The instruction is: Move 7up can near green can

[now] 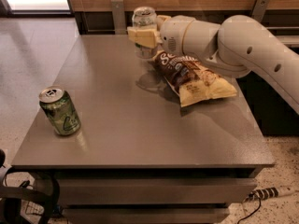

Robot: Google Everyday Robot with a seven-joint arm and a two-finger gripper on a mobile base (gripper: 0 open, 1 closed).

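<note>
The 7up can (144, 21), pale silvery with a silver top, is held upright above the far middle of the grey table (140, 125). My gripper (144, 36), with cream fingers (140, 36), is shut on the 7up can's middle; my white arm reaches in from the right. The green can (60, 112), bright green with a silver top, stands a little tilted near the table's front left edge, far from the 7up can.
A brown and yellow chip bag (194, 77) lies right of the table's middle, under my arm. A wooden wall with metal brackets (117, 13) runs behind the table. A power strip (273, 192) lies on the floor at the lower right.
</note>
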